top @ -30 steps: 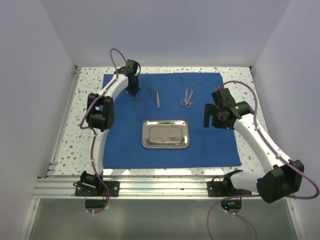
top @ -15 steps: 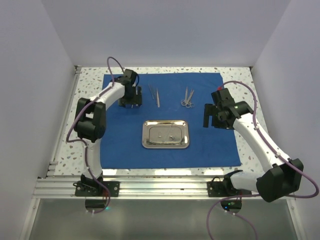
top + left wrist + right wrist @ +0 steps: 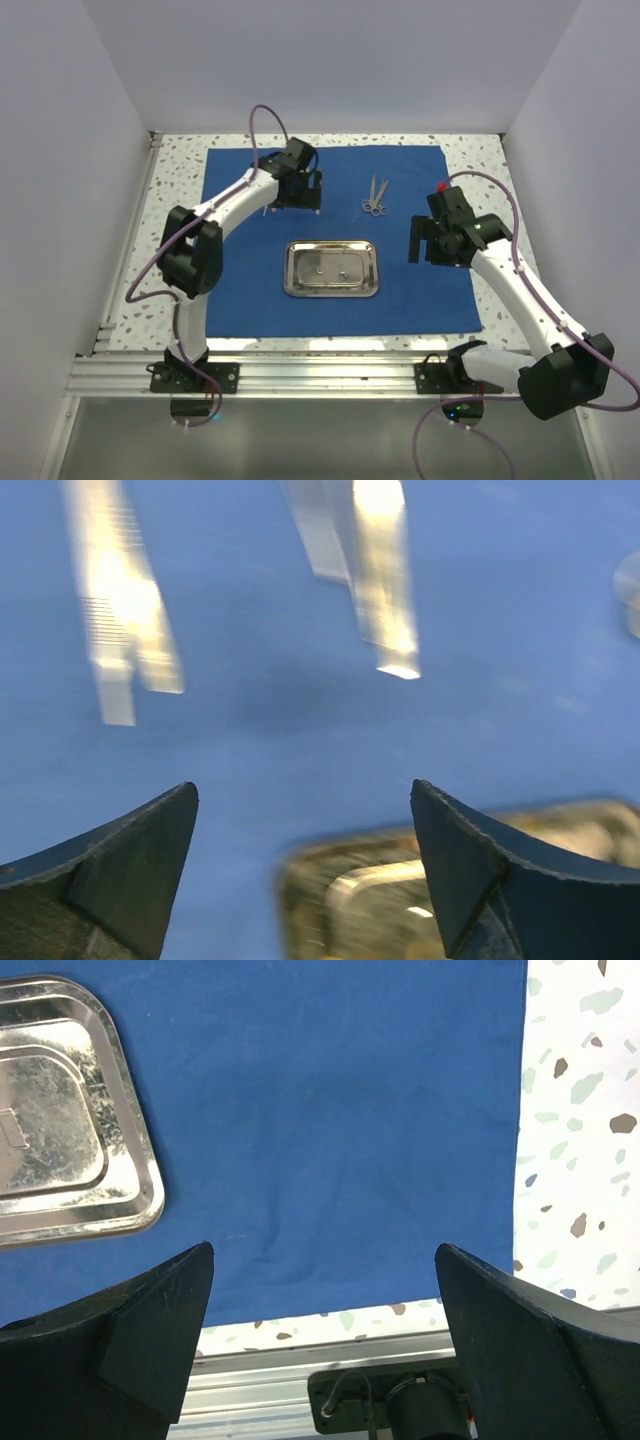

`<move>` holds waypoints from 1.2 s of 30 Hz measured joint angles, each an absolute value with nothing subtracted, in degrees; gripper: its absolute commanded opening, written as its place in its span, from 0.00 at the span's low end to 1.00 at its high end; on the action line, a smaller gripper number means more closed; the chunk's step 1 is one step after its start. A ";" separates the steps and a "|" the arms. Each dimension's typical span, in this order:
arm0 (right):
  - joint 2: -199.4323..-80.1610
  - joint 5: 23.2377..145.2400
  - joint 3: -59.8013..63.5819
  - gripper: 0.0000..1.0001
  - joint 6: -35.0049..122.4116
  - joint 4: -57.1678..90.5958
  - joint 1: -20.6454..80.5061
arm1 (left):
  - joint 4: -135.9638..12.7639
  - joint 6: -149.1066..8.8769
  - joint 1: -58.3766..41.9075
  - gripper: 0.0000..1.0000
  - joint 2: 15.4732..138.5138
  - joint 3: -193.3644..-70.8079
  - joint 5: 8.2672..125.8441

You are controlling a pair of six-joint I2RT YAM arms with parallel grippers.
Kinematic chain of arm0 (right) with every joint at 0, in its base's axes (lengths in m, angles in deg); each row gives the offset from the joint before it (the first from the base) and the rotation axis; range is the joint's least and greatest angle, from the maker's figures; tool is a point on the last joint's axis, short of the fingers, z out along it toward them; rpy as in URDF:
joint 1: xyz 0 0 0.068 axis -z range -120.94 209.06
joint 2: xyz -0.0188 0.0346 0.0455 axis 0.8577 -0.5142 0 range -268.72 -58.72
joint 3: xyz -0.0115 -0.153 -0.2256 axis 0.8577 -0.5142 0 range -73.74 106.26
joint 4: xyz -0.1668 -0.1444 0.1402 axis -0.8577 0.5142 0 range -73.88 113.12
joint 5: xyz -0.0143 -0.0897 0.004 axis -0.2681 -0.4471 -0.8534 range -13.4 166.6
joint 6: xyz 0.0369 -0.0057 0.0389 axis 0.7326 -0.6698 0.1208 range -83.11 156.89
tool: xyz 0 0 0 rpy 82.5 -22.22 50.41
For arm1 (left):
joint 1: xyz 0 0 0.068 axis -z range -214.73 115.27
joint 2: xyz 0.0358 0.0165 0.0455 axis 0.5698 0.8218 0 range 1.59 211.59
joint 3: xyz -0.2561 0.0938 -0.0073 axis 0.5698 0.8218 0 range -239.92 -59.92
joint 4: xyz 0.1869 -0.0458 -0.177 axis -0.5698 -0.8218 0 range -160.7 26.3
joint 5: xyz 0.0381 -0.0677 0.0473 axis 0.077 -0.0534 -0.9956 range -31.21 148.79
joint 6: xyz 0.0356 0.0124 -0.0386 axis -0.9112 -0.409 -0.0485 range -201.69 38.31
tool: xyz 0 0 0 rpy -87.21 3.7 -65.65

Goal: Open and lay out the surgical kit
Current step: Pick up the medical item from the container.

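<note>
Left gripper (image 3: 302, 785) has just sprung open and swung right along the far side of the blue cloth wrap (image 3: 250, 280); we judge another instrument is now laid out. Two blurred silver strips, probably the tweezers (image 3: 385, 600), lie just ahead of its empty jaws, with the steel tray (image 3: 331, 268) nearer the bases. Right gripper (image 3: 325, 1250) hovers open over the cloth, beside the tray.

Blur smears the two tweezers (image 3: 385, 600), cut off at the top of the left wrist view, and the tray (image 3: 330, 880) below them. The right wrist view crops that tray at its left edge.
</note>
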State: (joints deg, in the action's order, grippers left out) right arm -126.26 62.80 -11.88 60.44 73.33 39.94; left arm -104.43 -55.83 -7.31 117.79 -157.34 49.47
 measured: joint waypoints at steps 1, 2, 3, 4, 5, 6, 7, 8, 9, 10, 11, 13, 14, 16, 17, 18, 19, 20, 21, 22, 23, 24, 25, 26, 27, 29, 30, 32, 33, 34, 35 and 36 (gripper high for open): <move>-126.02 62.84 -12.14 0.96 60.46 73.29 39.94 | -104.24 -55.52 -5.24 0.87 117.72 -157.58 49.58; -125.83 62.86 -12.36 0.97 60.44 73.29 39.94 | -104.02 -55.21 -3.62 0.85 117.72 -157.63 49.78; -125.76 62.93 -12.42 0.96 60.44 73.35 39.94 | -103.98 -54.62 -1.94 0.84 117.79 -157.63 50.08; -125.70 62.97 -12.47 0.97 60.44 73.31 39.94 | -104.02 -54.23 0.53 0.82 117.86 -157.61 50.30; -125.65 63.08 -12.49 0.97 60.44 73.33 39.94 | -103.93 -53.77 2.52 0.81 117.94 -157.56 50.83; -125.54 63.08 -12.51 0.97 60.42 73.33 39.94 | -103.87 -53.47 4.23 0.81 118.05 -157.52 51.33; -125.37 63.08 -12.51 0.97 60.42 73.33 39.94 | -103.69 -53.12 5.69 0.81 118.16 -157.52 51.66; -125.13 63.08 -12.53 0.97 60.40 73.33 39.94 | -103.43 -52.72 6.87 0.80 118.34 -157.52 52.05; -124.87 63.08 -12.62 0.97 60.40 73.35 39.94 | -103.21 -52.46 7.81 0.80 118.66 -157.52 52.36; -124.58 63.08 -12.71 0.97 60.37 73.42 39.94 | -102.95 -52.22 8.51 0.79 119.08 -157.52 52.47; -124.25 63.08 -12.77 0.97 60.35 73.46 39.94 | -102.73 -52.11 8.97 0.79 119.69 -157.54 52.64; -123.73 63.06 -12.86 0.97 60.24 73.64 39.94 | -102.31 -51.91 9.49 0.79 121.29 -157.58 52.62; -123.53 63.04 -12.91 0.97 60.18 73.70 39.94 | -102.29 -51.76 9.62 0.78 122.29 -157.74 52.62; -123.20 62.99 -12.93 0.97 60.09 73.96 39.94 | -102.31 -51.67 9.93 0.76 124.41 -158.09 52.55; -123.10 62.97 -12.93 0.97 59.96 74.12 39.94 | -102.34 -51.65 9.97 0.75 125.33 -158.31 52.45; -123.03 62.86 -12.93 0.97 59.91 74.25 39.94 | -102.36 -51.65 10.04 0.73 126.38 -158.68 52.40; -122.96 62.77 -12.93 0.97 59.85 74.42 39.94 | -102.73 -51.63 10.15 0.70 127.32 -159.22 52.36; -122.96 62.75 -12.93 0.97 59.78 74.55 39.94 | -102.82 -51.56 10.32 0.68 127.52 -159.53 52.29; -122.92 62.71 -12.93 0.97 59.76 74.66 39.94 | -102.69 -51.39 10.50 0.62 127.67 -159.88 52.16; -122.88 62.64 -12.93 0.97 59.74 74.79 39.94 | -102.40 -51.26 10.74 0.59 127.84 -160.10 52.05; -122.83 62.60 -12.93 0.97 59.74 74.92 39.94 | -102.34 -51.22 10.85 0.56 127.91 -160.16 51.90; -122.83 62.60 -12.93 0.97 59.74 74.97 39.94 | -102.34 -51.19 11.02 0.50 128.00 -160.16 51.75; -122.81 62.60 -12.93 0.97 59.74 75.03 39.94 | -102.34 -51.11 11.15 0.47 128.06 -160.16 51.51; -122.81 62.58 -12.93 0.97 59.72 75.08 39.94 | -102.34 -51.08 11.22 0.45 128.13 -160.10 51.24; -122.83 62.58 -12.93 0.97 59.72 75.08 39.94 | -102.29 -51.11 11.33 0.43 128.13 -159.92 51.02; -122.83 62.58 -12.93 0.97 59.72 75.08 39.94 | -102.25 -50.97 11.55 0.42 128.13 -159.27 50.67; -122.83 62.55 -12.93 0.97 59.72 75.08 39.94 | -102.05 -50.97 11.66 0.40 127.98 -158.90 50.41; -122.83 62.55 -12.93 0.97 59.72 75.06 39.94 | -101.33 -50.91 11.92 0.39 127.43 -157.76 49.71; -122.83 62.55 -12.93 0.97 59.74 75.06 39.94 | -100.89 -50.84 12.01 0.38 127.12 -157.15 49.39; -122.83 62.55 -12.93 0.97 59.72 75.08 39.94 | -100.35 -50.80 12.16 0.37 126.77 -156.47 49.06; -122.83 62.58 -12.93 0.97 59.74 75.06 39.94 | -100.02 -50.78 12.25 0.35 126.49 -155.88 48.73; -122.83 62.58 -12.93 0.97 59.74 75.06 39.94 | -99.71 -50.76 12.33 0.32 126.27 -155.40 48.42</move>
State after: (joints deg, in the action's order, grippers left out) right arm -122.83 62.58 -12.93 59.74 75.06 39.94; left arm -99.71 -50.76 12.33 126.27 -155.40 48.42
